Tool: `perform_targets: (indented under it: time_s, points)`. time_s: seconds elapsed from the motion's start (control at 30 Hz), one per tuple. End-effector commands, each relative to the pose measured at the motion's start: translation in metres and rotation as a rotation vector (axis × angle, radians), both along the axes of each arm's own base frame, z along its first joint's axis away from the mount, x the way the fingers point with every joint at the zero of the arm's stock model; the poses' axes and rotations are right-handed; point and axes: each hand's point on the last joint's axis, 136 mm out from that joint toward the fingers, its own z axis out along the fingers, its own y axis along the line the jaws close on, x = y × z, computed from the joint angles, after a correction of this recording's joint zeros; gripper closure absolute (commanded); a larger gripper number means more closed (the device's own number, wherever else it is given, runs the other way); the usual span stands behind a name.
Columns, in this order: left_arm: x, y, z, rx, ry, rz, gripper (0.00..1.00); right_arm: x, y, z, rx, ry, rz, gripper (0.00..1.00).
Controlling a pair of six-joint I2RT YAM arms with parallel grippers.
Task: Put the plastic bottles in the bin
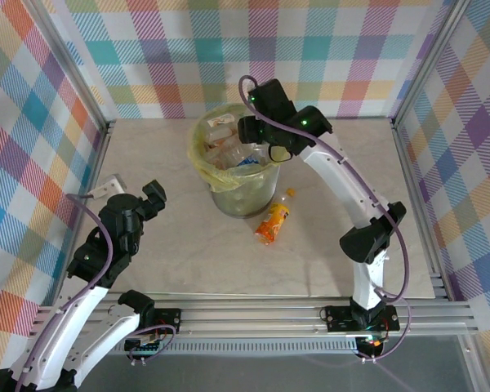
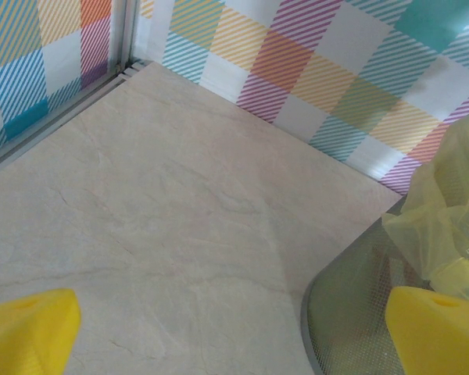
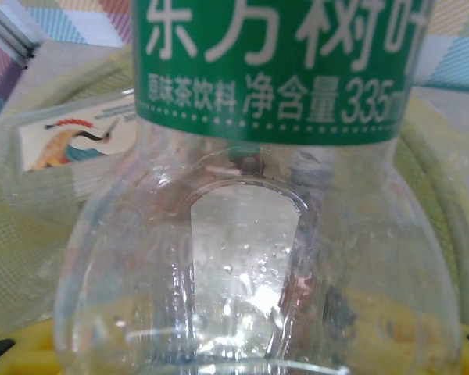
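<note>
Toward the far edge of the surface [image 1: 147, 155], about halfway between its left and right edges, you see the bin [image 1: 243, 196] standing upright. The yellow-green bag [image 1: 198, 151] is folded over its rim. Several crushed bottles [image 1: 224, 131] lie already inside it.

Your right fingers [image 1: 261, 143] hang directly over the mouth of the bin, on its right side. In the right wrist view they are grasping a clear bottle [image 3: 273, 234] with a green label and white characters. It sits very close to the camera, and the bag lies below and behind it. To the left of it a flattened bottle [image 3: 74, 137] with a white label rests inside the bin.

One orange bottle [image 1: 273, 220] is not yet in. It lies on its side on the surface, just beside the bin on the near-right side, with its cap end pointing to the far edge.

Your left fingers [image 1: 153, 196] are near the left edge of the surface, well apart from the bin, and they hover above bare surface. In the left wrist view the two yellow tips stand wide apart, so these fingers are released and hold nothing. The wall of the bin appears beside the right tip.
</note>
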Motion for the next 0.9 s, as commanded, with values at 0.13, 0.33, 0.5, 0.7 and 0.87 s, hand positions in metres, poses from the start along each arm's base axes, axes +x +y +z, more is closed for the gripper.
perform_targets:
  time_s: [0.13, 0.33, 0.5, 0.7, 0.87]
  points:
    - [0.007, -0.002, 0.0, -0.015, -0.01, 0.003, 0.0, 0.002, -0.012, -0.011, -0.033, 0.052, -0.03, 0.52]
    - [0.008, -0.002, 0.0, -0.013, -0.007, 0.004, 0.0, 0.004, -0.011, -0.024, -0.053, 0.086, -0.026, 0.44]
    - [0.006, -0.001, 0.0, -0.009, -0.007, 0.01, 0.0, 0.004, -0.012, -0.023, -0.067, 0.087, -0.028, 0.33]
    - [0.007, -0.001, -0.001, -0.009, -0.005, 0.01, 0.0, 0.002, -0.018, -0.012, -0.072, 0.064, -0.034, 0.19]
    - [0.009, -0.002, 0.0, -0.009, -0.006, 0.009, 0.0, 0.001, -0.02, -0.005, -0.071, 0.047, -0.032, 0.16]
